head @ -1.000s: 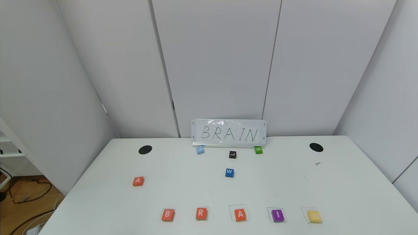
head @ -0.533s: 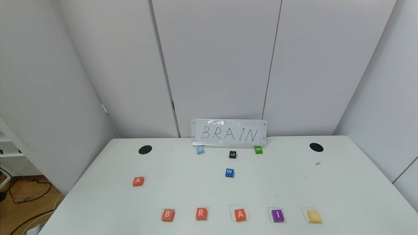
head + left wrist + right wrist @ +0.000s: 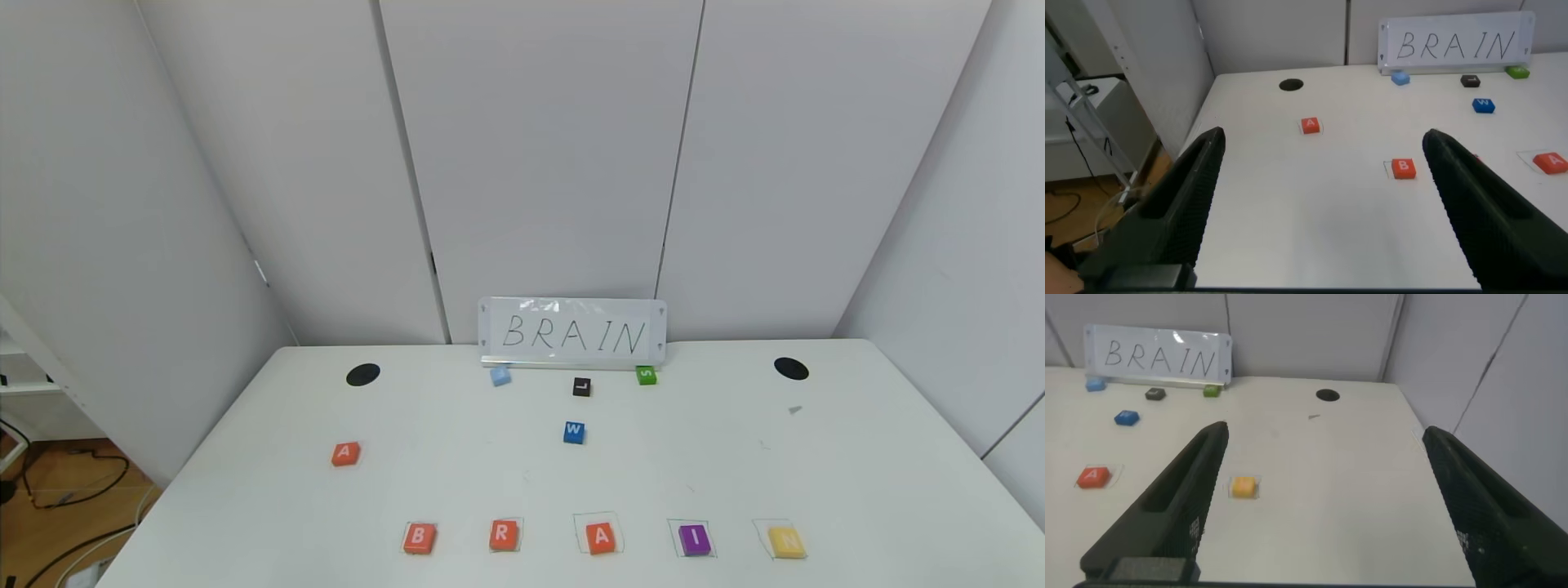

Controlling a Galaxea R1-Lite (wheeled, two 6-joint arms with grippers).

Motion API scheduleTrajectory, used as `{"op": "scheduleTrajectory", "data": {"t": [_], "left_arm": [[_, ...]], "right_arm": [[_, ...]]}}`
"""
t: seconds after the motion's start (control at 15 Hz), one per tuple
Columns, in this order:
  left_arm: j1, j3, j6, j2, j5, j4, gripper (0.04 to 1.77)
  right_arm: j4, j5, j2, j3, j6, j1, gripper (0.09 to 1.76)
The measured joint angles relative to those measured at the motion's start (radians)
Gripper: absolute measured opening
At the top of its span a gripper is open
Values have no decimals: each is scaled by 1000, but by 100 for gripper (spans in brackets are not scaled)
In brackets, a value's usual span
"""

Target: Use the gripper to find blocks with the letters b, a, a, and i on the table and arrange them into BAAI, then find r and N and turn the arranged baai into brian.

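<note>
Along the front of the white table [image 3: 457, 482] five tiles lie in a row inside pen-drawn squares: orange-red B [image 3: 419, 538], orange-red R [image 3: 504, 535], orange-red A [image 3: 601, 537], purple I [image 3: 694, 539] and yellow N [image 3: 787, 541]. A second orange-red A [image 3: 345, 453] lies apart at the left. Neither arm shows in the head view. My left gripper [image 3: 1323, 155] is open, held back above the table's near left part, with B [image 3: 1403, 168] and the spare A [image 3: 1310, 125] ahead of it. My right gripper [image 3: 1327, 457] is open near the right front, the N tile [image 3: 1243, 487] ahead of it.
A white sign reading BRAIN [image 3: 571, 333] leans on the back wall. In front of it lie a light blue tile [image 3: 500, 376], a black L tile [image 3: 581, 386], a green S tile [image 3: 646, 375] and a blue W tile [image 3: 574, 432]. Two black holes [image 3: 363, 375] [image 3: 790, 369] sit near the back corners.
</note>
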Motion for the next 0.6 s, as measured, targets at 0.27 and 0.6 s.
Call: {"op": "scheduleTrajectory", "data": {"t": [0.27,0.6], "left_arm": [[0,8,-3,0,-21,55,172],[0,10,-42,0,-17,49,172]], "right_arm": [[102,39,0,2,12,0,171],[102,40,0,2,13,0,171]]}}
